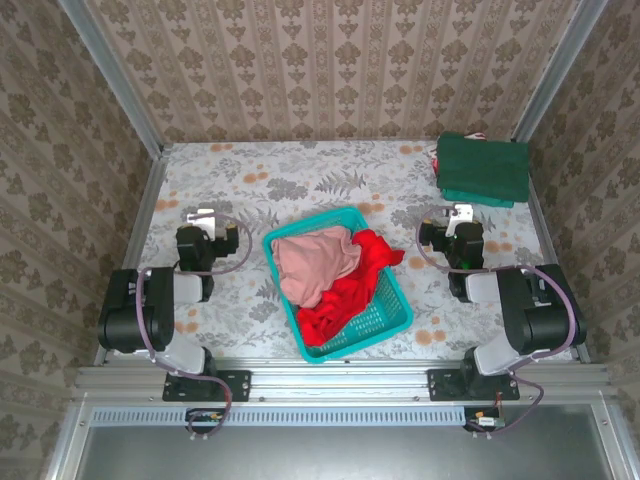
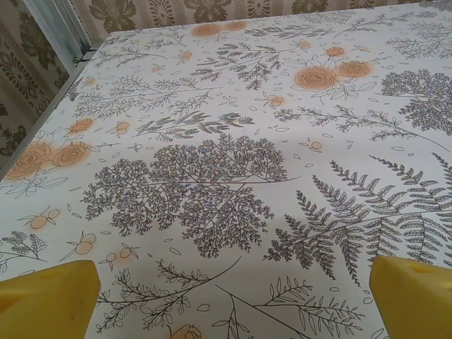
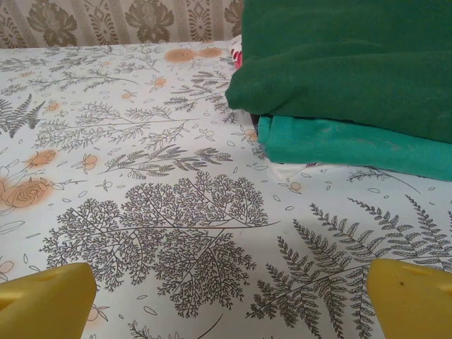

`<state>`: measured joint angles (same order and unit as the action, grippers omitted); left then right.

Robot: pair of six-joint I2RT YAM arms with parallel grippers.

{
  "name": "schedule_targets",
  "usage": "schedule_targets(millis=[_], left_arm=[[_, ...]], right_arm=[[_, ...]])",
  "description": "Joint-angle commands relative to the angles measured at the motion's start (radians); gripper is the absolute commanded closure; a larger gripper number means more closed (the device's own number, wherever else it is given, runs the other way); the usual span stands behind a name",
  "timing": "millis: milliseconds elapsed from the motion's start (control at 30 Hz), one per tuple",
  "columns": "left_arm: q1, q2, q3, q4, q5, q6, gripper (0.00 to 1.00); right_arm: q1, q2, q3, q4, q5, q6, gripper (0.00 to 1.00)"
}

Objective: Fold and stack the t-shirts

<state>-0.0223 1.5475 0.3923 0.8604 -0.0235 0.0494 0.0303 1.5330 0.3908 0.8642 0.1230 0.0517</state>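
Observation:
A dusty pink t-shirt (image 1: 315,260) lies crumpled on top of a bright red t-shirt (image 1: 350,290) inside a teal mesh basket (image 1: 392,318) at the table's middle. Folded green t-shirts (image 1: 483,168) are stacked at the back right corner; in the right wrist view the dark green one (image 3: 346,63) rests on a lighter teal-green one (image 3: 353,145). My left gripper (image 1: 205,215) is to the basket's left, open, yellow fingertips (image 2: 49,300) wide apart over bare cloth. My right gripper (image 1: 458,213) is to the basket's right, open, just short of the green stack, fingertips (image 3: 413,296) apart.
The table carries a floral cloth (image 1: 300,180), walled by patterned panels with metal rails (image 1: 140,110) at left and right. Bare cloth lies between the basket and the back wall. A bit of white and red print (image 3: 238,56) peeks from under the green stack.

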Motion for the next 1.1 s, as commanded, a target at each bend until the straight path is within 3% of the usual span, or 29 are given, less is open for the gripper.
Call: schedule_targets(millis=[0,800,867,933,1000,1067], left_arm=[[-0.010,-0.006,0.005,0.018,-0.009,0.020,0.00],[0.007,-0.006,0.012,0.007,0.029,0.012,0.00],[-0.019,-0.059,0.056,-0.114,-0.005,0.039,0.00],[-0.085,-0.197,0.158,-0.414,-0.146,0.024,0.00],[-0.105,-0.320,0.279,-0.698,-0.201,-0.102,0.00],[-0.101,-0.421,0.388,-0.985,-0.219,-0.398,0.00]], right_arm=[[-0.003,-0.004,0.014,-0.004,-0.016,-0.012,0.00],[-0.003,-0.004,0.013,-0.002,-0.015,-0.012,0.00],[-0.001,-0.038,0.051,-0.085,-0.024,-0.019,0.00],[0.010,-0.130,0.170,-0.388,-0.041,-0.024,0.00],[0.010,-0.252,0.284,-0.613,-0.157,0.013,0.00],[0.010,-0.354,0.363,-0.771,-0.319,0.099,0.00]])
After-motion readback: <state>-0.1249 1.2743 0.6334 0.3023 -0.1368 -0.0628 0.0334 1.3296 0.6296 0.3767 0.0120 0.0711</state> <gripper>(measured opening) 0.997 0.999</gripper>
